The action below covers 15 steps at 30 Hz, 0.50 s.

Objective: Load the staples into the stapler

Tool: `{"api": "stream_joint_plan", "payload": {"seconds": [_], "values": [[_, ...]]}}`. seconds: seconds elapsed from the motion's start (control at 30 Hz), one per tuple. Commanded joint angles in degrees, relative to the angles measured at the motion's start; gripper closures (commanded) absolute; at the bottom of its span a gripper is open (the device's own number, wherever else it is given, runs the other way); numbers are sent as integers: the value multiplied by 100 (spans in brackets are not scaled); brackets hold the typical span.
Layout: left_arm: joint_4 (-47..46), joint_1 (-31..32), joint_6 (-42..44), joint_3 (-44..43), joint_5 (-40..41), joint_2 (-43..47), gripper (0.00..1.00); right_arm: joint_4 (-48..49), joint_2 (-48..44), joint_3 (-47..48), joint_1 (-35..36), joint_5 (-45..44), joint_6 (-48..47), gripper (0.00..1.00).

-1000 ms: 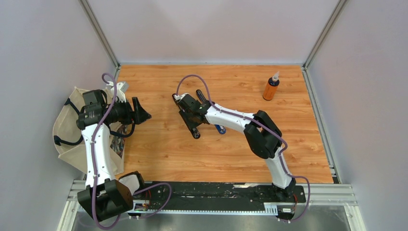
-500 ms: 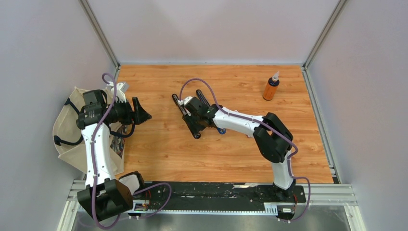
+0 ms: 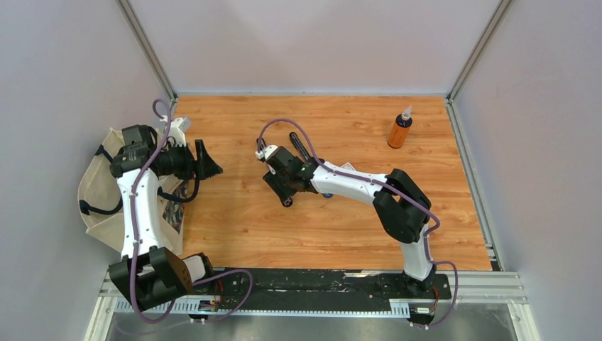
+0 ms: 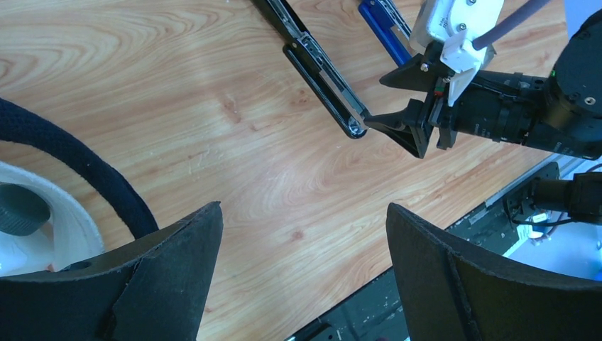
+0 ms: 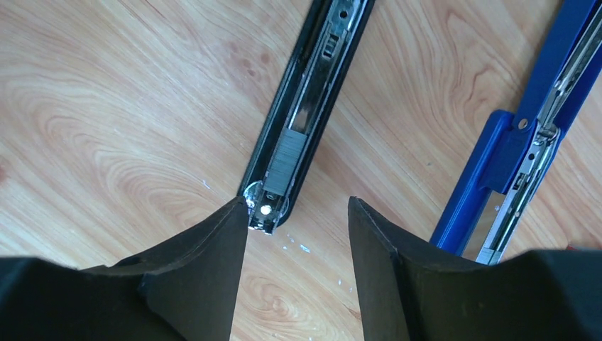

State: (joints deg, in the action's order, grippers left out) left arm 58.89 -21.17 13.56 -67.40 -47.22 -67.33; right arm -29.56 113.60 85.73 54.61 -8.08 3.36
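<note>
The staple strip (image 5: 282, 168), a short grey block, is lying inside the open channel of the black stapler (image 5: 307, 106), close to the stapler's front end with bare channel running behind it. The black stapler is resting flat on the bench (image 3: 234, 234), its channel facing up.

The right hand (image 5: 297, 206) is hovering right at the black stapler's front tip. Its two fingers are spread apart, one on each side of that tip, and are holding nothing. Whether either finger is touching the stapler cannot be told.

The blue stapler (image 5: 525, 142) is lying just beside the black stapler on the right arm's side, roughly parallel to it, with its own metal rail showing.

The left hand (image 4: 302, 213) is hanging well apart from the black stapler on the left arm's side. It is wide open, empty, and pointing toward the stapler.

Farther out on that side, a cream bag (image 3: 99, 202) with black straps is slumping at the bench's edge. An orange bottle (image 3: 400, 129) is standing upright well apart from the black stapler, toward the far right corner.
</note>
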Motion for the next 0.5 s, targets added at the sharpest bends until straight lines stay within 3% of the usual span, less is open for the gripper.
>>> {"api": "stream_joint_plan", "payload": {"seconds": [0.0, 0.13, 0.47], "values": [[-70, -72, 235, -230, -243, -26, 7, 232, -127, 321, 50, -326, 7, 43], [-325, -63, 112, -195, -384, 36, 7, 231, -119, 277, 67, -28, 86, 43], [-967, 165, -178, -72, -332, 132, 7, 82, 479, 488, 120, -221, 139, 50]]}}
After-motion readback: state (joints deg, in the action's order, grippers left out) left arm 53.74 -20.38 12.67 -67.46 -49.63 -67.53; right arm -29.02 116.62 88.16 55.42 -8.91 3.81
